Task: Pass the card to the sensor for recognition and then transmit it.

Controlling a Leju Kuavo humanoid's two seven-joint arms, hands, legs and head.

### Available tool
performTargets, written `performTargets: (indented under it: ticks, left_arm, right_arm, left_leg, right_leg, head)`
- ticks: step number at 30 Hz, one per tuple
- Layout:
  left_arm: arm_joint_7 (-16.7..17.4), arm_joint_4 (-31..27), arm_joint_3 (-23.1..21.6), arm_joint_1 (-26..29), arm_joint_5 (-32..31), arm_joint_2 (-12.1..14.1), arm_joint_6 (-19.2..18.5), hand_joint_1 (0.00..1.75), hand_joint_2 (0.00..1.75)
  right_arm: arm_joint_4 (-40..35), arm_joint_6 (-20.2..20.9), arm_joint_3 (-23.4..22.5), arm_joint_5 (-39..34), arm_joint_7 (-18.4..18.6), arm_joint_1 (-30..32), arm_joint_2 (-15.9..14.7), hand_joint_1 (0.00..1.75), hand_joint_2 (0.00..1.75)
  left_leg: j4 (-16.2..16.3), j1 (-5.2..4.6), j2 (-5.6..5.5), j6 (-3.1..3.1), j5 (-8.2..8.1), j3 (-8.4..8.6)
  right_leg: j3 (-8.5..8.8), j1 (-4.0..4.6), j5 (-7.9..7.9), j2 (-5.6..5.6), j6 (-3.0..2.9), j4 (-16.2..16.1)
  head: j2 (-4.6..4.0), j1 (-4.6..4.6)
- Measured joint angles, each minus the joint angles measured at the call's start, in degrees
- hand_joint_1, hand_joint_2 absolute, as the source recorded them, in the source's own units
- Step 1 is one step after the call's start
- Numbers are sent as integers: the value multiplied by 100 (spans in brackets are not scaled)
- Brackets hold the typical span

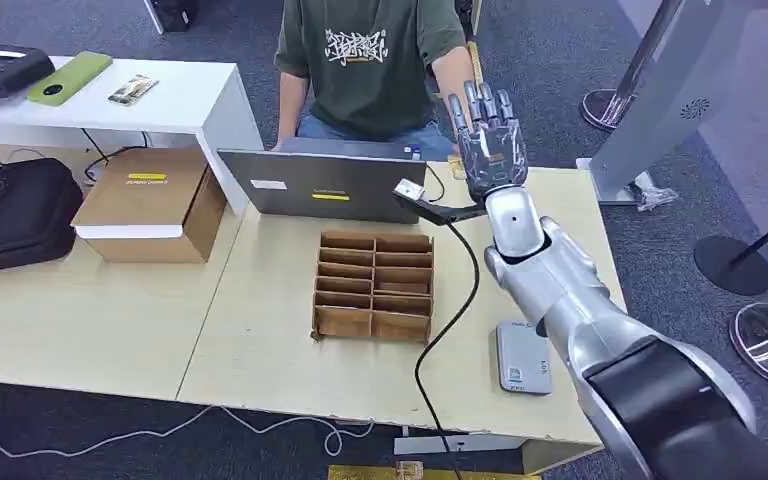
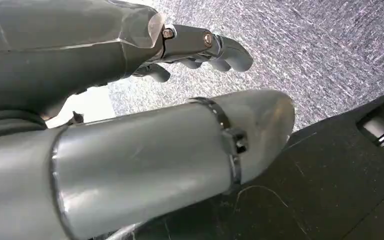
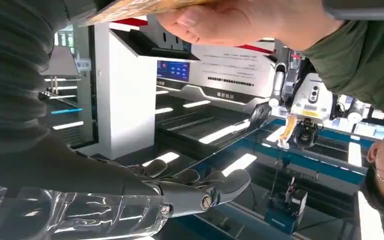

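The fingers of the right hand are spread and hold nothing; the card is pinched in a person's hand just beside them. It looks thin, stiff and slick, best taken by an edge; its print is unreadable; the left hand hangs open, empty.

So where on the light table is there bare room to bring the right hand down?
Free: the wide patch of table left of the cardboard divider tray, in front of the laptop. Crowded: right of the tray, where the black cable runs past the grey reader. The right hand is raised toward the person.
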Motion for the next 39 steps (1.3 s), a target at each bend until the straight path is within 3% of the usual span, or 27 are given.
performTargets:
  ticks: [2,3,4,5,32,37,39]
  left_arm:
    - [0,0,0,0,0,0,-2,0,0]
    - [0,0,0,0,0,0,-2,0,0]
    - [0,0,0,0,0,0,-2,0,0]
    - [0,0,0,0,0,0,-4,0,0]
    - [2,0,0,-1,17,0,-55,0,0]
    - [2,0,0,-1,20,0,-61,0,0]
    - [9,0,0,-1,70,2,-61,0,0]
  right_arm:
    - [2,0,0,0,-16,1,0,0,175]
    - [2,0,0,0,-16,1,0,47,175]
    - [2,-2,0,0,-16,1,0,148,175]
    - [2,-4,0,0,-13,1,0,175,175]
    - [2,11,0,7,-22,10,63,175,175]
    - [2,220,-35,-242,-155,8,116,175,175]
    - [4,532,-164,-657,-315,6,171,175,175]
  left_leg:
    - [0,0,0,0,0,0]
    - [0,0,0,0,0,0]
    - [0,0,0,0,0,0]
    - [0,0,0,0,0,0]
    - [0,0,0,0,0,0]
    - [0,0,1,0,0,0]
    - [0,0,1,0,0,0]
  right_leg:
    - [0,0,0,0,0,0]
    - [0,0,0,0,0,0]
    - [0,0,0,0,0,0]
    - [0,0,0,0,0,0]
    - [0,0,0,0,0,0]
    - [0,0,0,0,0,0]
    - [0,0,0,0,0,0]
  head:
    - [0,0]
    - [0,0]
    - [0,2]
    - [0,2]
    - [0,0]
    - [0,2]
    - [0,2]
